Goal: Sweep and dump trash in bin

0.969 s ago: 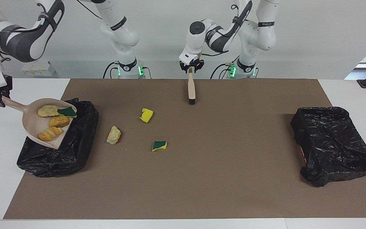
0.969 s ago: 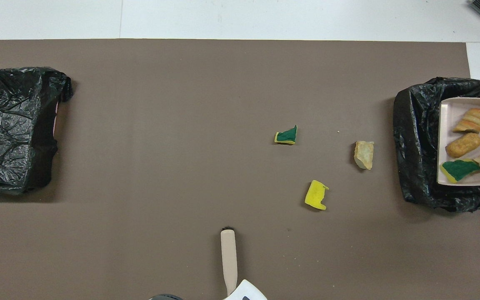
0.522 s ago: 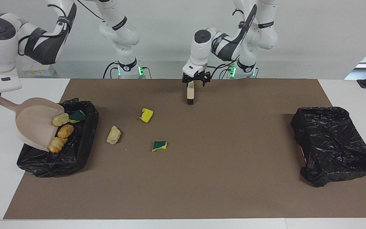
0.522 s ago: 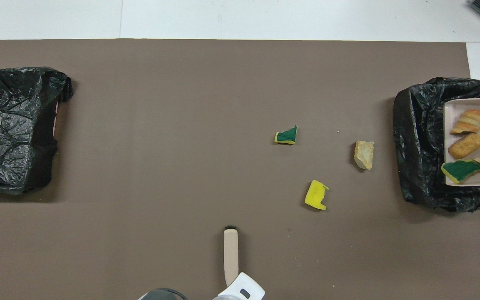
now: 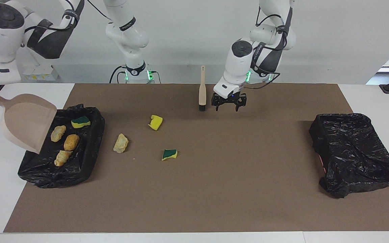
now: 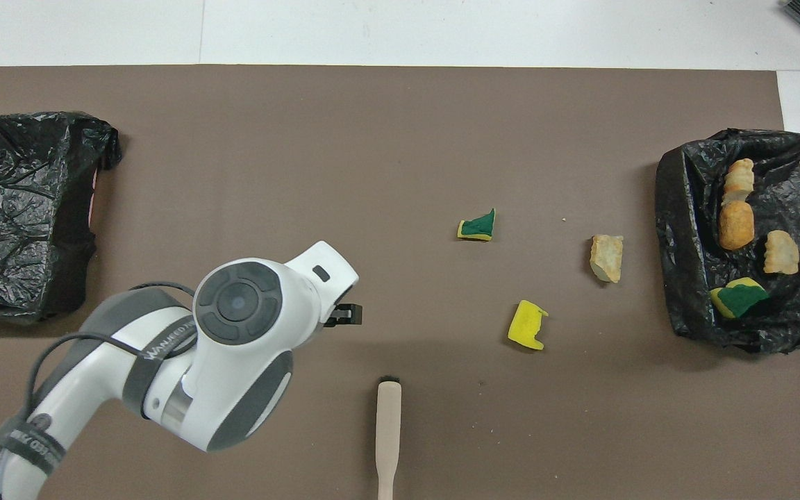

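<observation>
While the table (image 5: 194,209) with its brown mat is taking up most of both views, two black-lined bins are sitting at its ends: the bin at the right arm's end (image 5: 89,158) is holding four pieces of trash (image 5: 71,142), the bin at the left arm's end (image 5: 353,152) is showing none.

Dustpan (image 5: 25,123) is hanging tipped over the loaded bin, mouth down, looking empty. Right gripper is partly out of frame at the handle's end; I'm judging it closed on that handle.

Left gripper (image 5: 229,105) is hovering over the mat just beside the brush (image 5: 202,91), fingers apart, holding nothing. Brush is lying on the mat, bristles pointing away from the robots.

Three scraps are lying loose on the mat toward the right arm's end: bread chunk (image 5: 121,143) near the loaded bin, yellow sponge bit (image 5: 155,122), green-faced sponge bit (image 5: 169,154).

Risks:
- Dustpan lip snagging the liner when lowering.
- Left gripper knocking the brush aside when regrasping.
- Light sponge bits rolling ahead of the bristles rather than into the pan.

Hidden: part of the right gripper; dustpan handle's end; anything sitting deep in either liner.
</observation>
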{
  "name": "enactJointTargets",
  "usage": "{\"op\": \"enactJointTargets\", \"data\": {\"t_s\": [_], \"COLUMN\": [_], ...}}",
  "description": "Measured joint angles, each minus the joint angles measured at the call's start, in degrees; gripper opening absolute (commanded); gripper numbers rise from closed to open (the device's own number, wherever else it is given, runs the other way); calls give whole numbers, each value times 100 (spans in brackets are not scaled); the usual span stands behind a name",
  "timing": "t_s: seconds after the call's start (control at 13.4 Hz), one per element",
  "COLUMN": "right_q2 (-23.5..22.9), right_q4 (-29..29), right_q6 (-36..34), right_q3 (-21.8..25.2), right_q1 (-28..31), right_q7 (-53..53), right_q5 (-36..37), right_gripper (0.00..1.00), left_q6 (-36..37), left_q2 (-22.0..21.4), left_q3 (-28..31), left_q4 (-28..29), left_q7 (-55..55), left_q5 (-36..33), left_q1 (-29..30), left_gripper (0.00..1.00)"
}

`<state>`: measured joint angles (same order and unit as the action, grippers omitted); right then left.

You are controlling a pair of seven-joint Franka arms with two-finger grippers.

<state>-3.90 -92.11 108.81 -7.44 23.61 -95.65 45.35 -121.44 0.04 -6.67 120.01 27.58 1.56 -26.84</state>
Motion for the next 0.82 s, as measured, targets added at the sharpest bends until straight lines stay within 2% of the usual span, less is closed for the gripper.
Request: {"op": "enactJointTargets", "data": {"t_s": [0.15,0.37,0.6,0.82], "right_q2": [31,29,43,105], "right_q4": [-1,-15,-16,-28], "right_q6": [-3,-264,-830,-1508], "right_q3": [-5,-18,-64,-134], "right_q1": [-2,-12,-305,-902], "right_q7": [52,290,1515,3248], "right_q5": [-478,-1881,-2574,-3074], "right_gripper": [0,0,0,0], "left_q6": [179,608,834,1316], "left_q2": [-2,-12,-16,-26], "left_q3": [0,8,17,19], "left_q4": [-214,-604,-990,-1475], "left_q7": [-500,-1533,-2374,-2813], "left_q5": [-47,-61,-67,-73], "left_q1": [387,1105,1759,2165], "left_gripper": [100,100,100,100]}}
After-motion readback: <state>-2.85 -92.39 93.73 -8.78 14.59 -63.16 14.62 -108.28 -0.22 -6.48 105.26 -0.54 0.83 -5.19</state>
